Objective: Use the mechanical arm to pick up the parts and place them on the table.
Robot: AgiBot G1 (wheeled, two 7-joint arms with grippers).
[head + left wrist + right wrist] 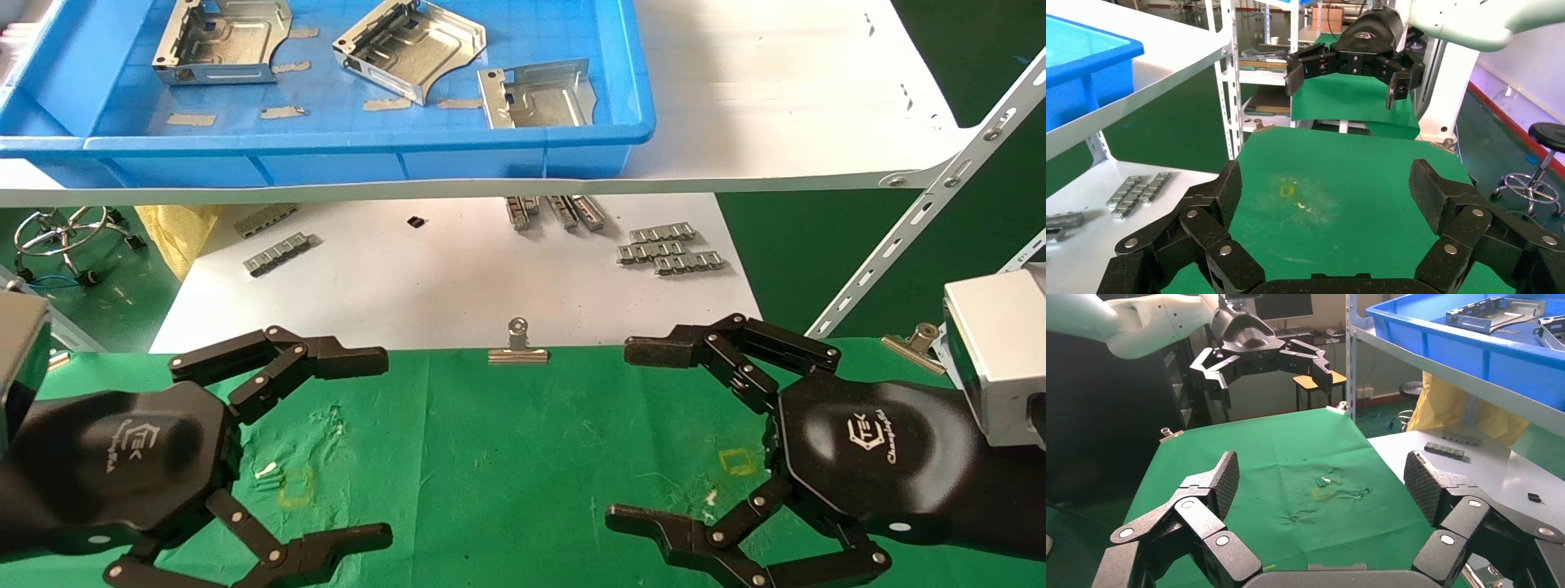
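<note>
Both of my glossy black jointed-finger end effectors hang well above the green-cloth table, closest to the head camera. My left end effector sits at the left with its fingers spread wide apart and nothing between them. My right end effector mirrors it at the right, equally wide open and empty, with a silver-grey wrist block behind it. From the left wrist view I see my own spread fingers over the cloth and a small yellow square mark on it; the right wrist view shows the same open spread.

A silver binder clip grips the table's far edge between my two end effectors. Beyond it lies a white sheet carrying small grey ribbed metal strips.

Higher up, on a white shelf board, stands a blue plastic tray. Three shiny silver stamped sheet-metal brackets lie inside it: one at the left, one in the middle, tilted, and one at the right. All are well apart from both end effectors.
</note>
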